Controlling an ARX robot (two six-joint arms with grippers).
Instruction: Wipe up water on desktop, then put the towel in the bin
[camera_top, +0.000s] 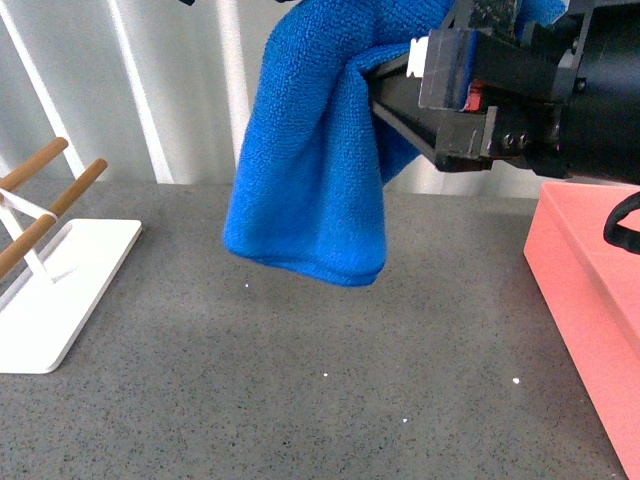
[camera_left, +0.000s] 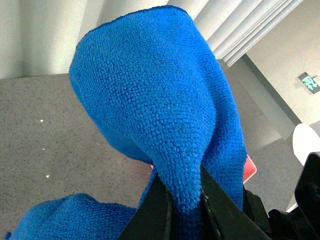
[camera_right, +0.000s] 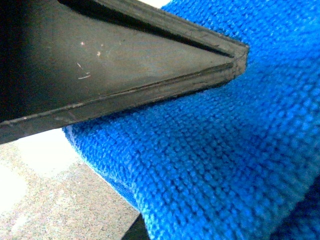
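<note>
grey speckled desktop (camera_top: 300, 400), ribbed wall (camera_top: 180, 90); towel (camera_top: 310, 170) tight in left gripper (camera_left: 186, 190) and right gripper (camera_top: 372, 85)

Front cam is showing 1 towel (camera_top: 305, 180), 1 bin (camera_top: 590, 300), 1 desktop (camera_top: 300, 420) & 1 rack (camera_top: 70, 290). The rack is carrying 2 wooden bars (camera_top: 80, 188). 4 tiny bright specks (camera_top: 325, 375) are dotting the desktop. Only 1 gripper, the right gripper (camera_top: 372, 78), is showing in that view. Left wrist cam is adding a 2nd, the left gripper (camera_left: 184, 197), w/ 2 black fingers (camera_left: 152, 215) showing. Right wrist cam is showing just 1 finger (camera_right: 100, 65) & the same 1 towel.
</note>
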